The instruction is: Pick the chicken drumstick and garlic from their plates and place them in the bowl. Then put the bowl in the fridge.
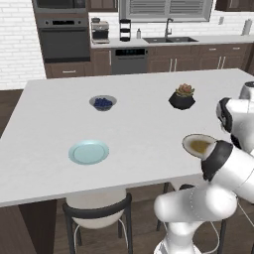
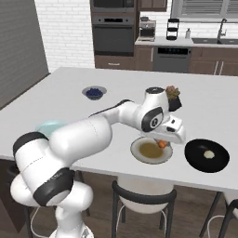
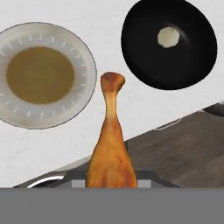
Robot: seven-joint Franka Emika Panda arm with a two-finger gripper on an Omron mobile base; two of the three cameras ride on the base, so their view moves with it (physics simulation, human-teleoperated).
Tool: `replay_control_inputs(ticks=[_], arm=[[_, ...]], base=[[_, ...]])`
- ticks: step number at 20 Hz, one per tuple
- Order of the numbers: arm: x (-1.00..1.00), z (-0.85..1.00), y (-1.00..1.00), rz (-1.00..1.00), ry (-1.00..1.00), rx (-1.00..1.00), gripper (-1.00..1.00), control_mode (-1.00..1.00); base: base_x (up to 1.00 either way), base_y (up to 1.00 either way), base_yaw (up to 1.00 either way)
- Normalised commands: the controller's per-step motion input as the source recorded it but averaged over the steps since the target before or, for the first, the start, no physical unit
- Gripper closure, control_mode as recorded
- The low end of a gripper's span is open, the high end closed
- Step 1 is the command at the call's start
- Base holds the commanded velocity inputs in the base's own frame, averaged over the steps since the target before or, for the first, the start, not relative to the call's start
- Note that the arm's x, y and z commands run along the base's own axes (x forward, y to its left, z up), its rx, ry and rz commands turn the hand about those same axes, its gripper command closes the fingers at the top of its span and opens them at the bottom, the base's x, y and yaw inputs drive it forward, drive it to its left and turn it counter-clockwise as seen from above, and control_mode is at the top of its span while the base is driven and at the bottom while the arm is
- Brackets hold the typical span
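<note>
Drumstick (image 3: 109,148): you have one, pinched by its fat end in the tool (image 2: 162,143), bone tip pointing away, hanging over the bench (image 1: 139,134) edge between the grey-rimmed plate (image 3: 43,74) and the black bowl (image 3: 168,43). You can count two plates: that one with the olive-brown centre, bare, and a light blue one (image 1: 89,152) well apart to the left, also bare. One garlic bulb (image 3: 168,37) already lies inside the black bowl. You also see one small grey bowl of blue berries (image 1: 103,102) and one faceted black pot with a plant (image 1: 182,97) farther back. Three stools (image 1: 96,211) stand under the near edge.
</note>
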Motion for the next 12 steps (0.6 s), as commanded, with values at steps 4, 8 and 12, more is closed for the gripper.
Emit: replay_control_inputs(ticks=[4,8,12], arm=[[-0.03,-0.11,-0.96,-0.07,-0.01,0.18,1.00,-1.00],[0.37,-0.19,-0.56,0.00,-0.02,0.11,1.00,-1.00],[0.69,-0.17,-0.42,0.00,0.00,0.08,1.00,-1.00]], base=[[0.00,0.00,0.00],[0.00,0.00,0.00],[0.00,0.00,0.00]])
